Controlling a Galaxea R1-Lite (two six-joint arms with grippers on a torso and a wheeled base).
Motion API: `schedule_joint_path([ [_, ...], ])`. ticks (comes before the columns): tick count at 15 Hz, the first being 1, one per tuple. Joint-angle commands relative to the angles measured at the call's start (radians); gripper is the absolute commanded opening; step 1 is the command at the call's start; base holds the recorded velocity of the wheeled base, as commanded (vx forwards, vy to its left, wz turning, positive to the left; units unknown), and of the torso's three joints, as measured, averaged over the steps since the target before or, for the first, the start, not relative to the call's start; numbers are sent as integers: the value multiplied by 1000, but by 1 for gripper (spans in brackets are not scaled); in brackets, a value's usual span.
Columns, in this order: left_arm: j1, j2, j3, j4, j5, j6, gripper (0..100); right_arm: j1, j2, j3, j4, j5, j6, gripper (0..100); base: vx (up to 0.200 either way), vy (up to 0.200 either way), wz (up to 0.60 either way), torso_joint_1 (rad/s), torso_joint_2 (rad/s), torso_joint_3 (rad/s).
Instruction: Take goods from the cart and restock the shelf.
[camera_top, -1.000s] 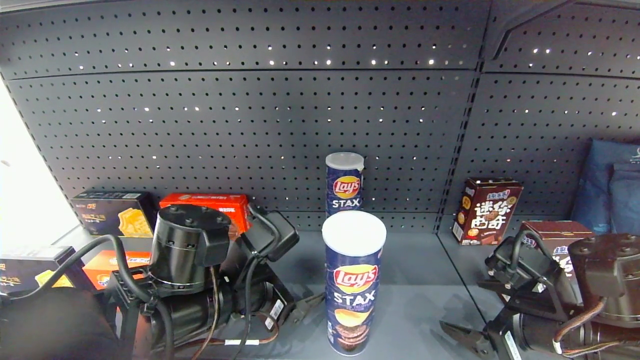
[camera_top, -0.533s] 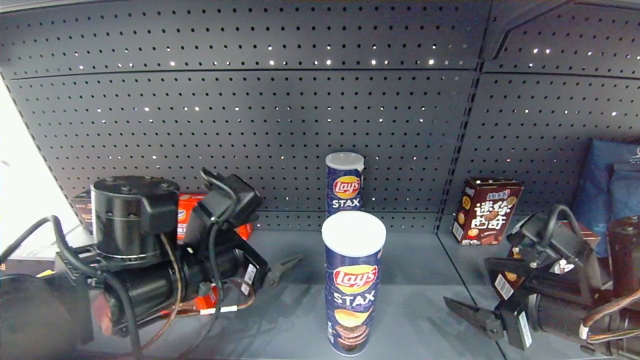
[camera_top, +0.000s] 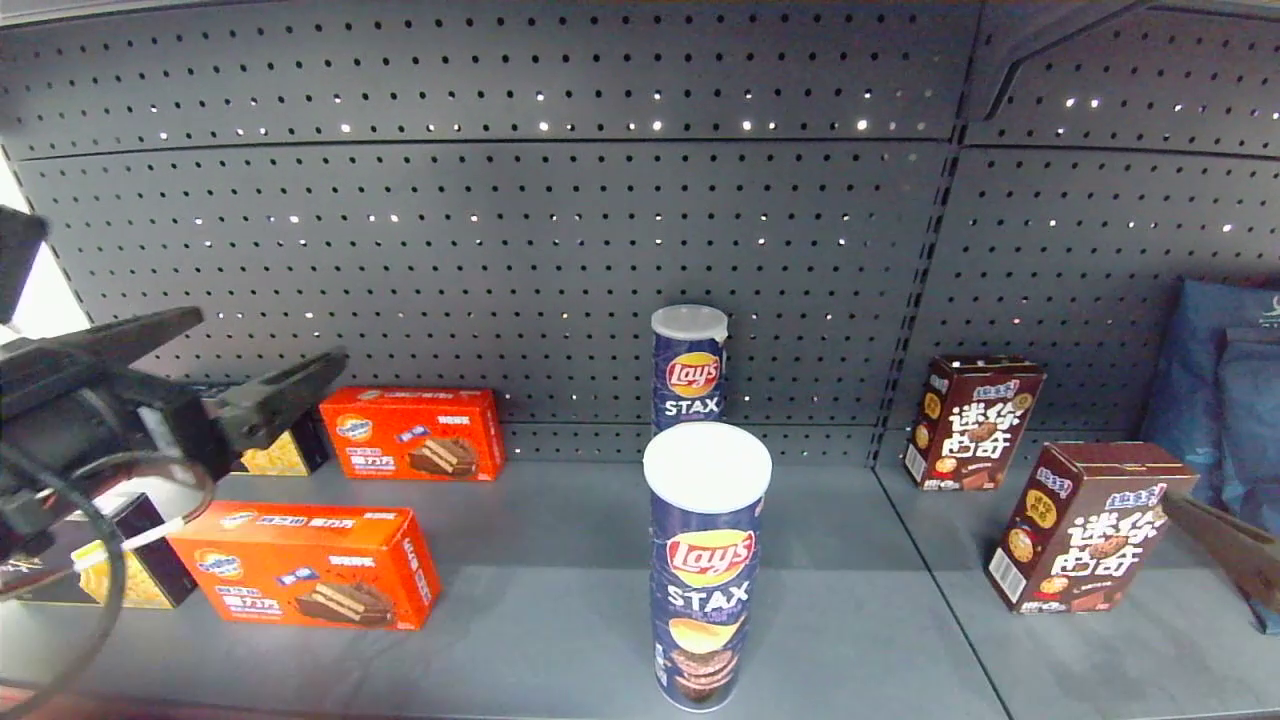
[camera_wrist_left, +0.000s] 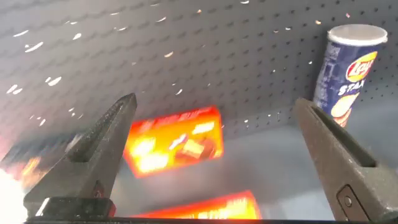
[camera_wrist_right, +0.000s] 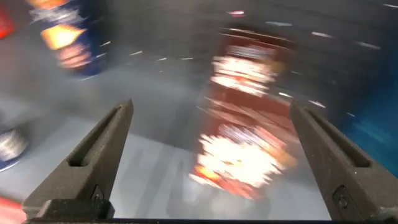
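Note:
Two tall blue chip cans stand mid-shelf, one (camera_top: 707, 560) at the front and one (camera_top: 689, 365) behind it by the pegboard. My left gripper (camera_top: 272, 335) hovers open at the far left, above the boxes there, holding nothing. In the left wrist view the left gripper (camera_wrist_left: 216, 102) is spread wide, facing an orange box (camera_wrist_left: 174, 140) and the rear can (camera_wrist_left: 345, 74). At the right edge one finger (camera_top: 1225, 538) of my right gripper pokes in beside a brown box (camera_top: 1090, 525). The right gripper (camera_wrist_right: 211, 107) is open and empty, facing the blurred brown box (camera_wrist_right: 249, 124).
Two orange boxes (camera_top: 410, 432) (camera_top: 305, 562) and dark boxes with yellow print (camera_top: 110, 575) lie on the left of the grey shelf (camera_top: 850, 600). A second brown box (camera_top: 972, 420) stands at the back right, and blue bags (camera_top: 1230, 380) fill the far right. Perforated panel closes the back.
Both arms have drawn back from the front can: the left swung left and upward, the right slid off to the right. The boxes they covered now show.

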Motion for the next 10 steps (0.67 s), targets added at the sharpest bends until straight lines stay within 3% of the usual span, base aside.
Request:
schedule_joint_path([
  [1, 53, -249, 173, 6, 4, -34, 100, -105, -247, 165, 4, -40, 17, 100, 0, 0, 0, 0, 0, 0],
  [2, 56, -450, 385, 10, 44, -32, 100, -168, -379, 301, 14, -44, 12, 100, 0, 0, 0, 0, 0, 0],
  [4, 54, -580, 494, 25, 88, -32, 100, -197, -488, 343, 85, -44, 11, 100, 0, 0, 0, 0, 0, 0],
  [6, 56, -712, 534, 146, 90, -32, 100, -223, -623, 344, 241, -45, 11, 100, 0, 0, 0, 0, 0, 0],
  [8, 56, -864, 517, 353, 93, -34, 100, -268, -808, 343, 396, -64, 15, 100, 0, 0, 0, 0, 0, 0],
  [10, 57, -979, 506, 508, 119, -32, 100, -259, -830, 337, 410, -157, 12, 100, 0, 0, 0, 0, 0, 0],
])
